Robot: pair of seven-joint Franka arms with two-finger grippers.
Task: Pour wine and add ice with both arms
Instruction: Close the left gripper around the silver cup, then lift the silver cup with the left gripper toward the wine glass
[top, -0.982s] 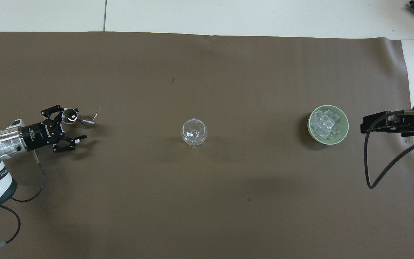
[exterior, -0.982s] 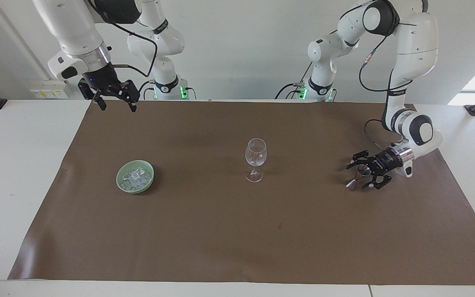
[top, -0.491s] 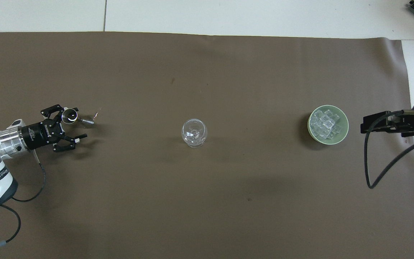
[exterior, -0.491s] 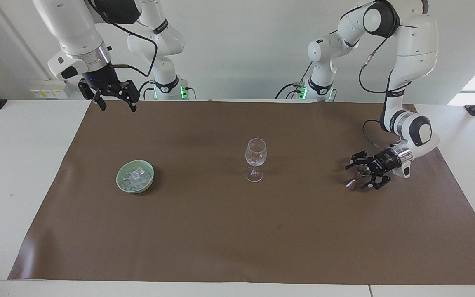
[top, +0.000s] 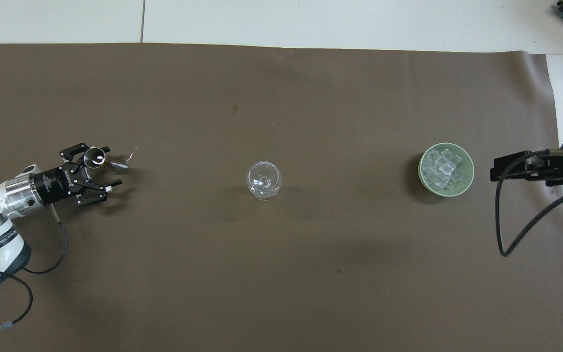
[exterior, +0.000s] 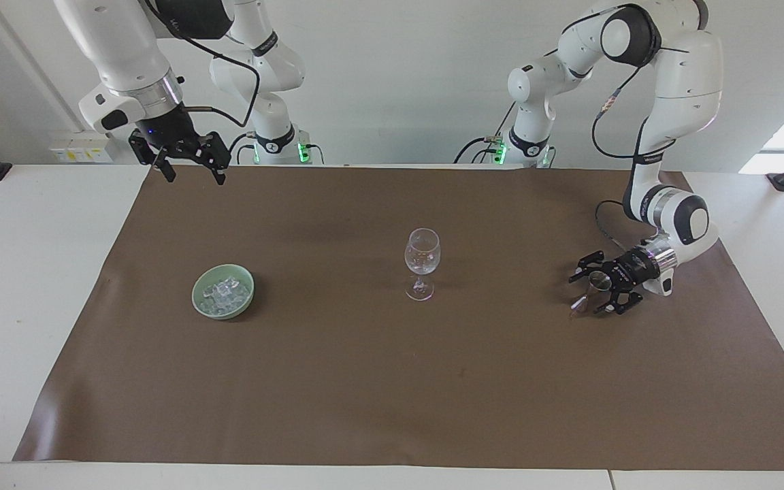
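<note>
We view the brown paper table cover from high across the table, facing both robots, and from steeply overhead at their end; both wide views share the clear stemmed wine glass

One glass, one bowl, one jigger

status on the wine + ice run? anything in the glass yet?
Done: nothing visible. The wine glass stands upright mid-mat and looks empty, and the ice is all in the green bowl.
In hand: the left end effector is low at the small metal cup, open, not gripping.
Left: grasp, pour, add ice. The right end effector waits raised, open.
</note>
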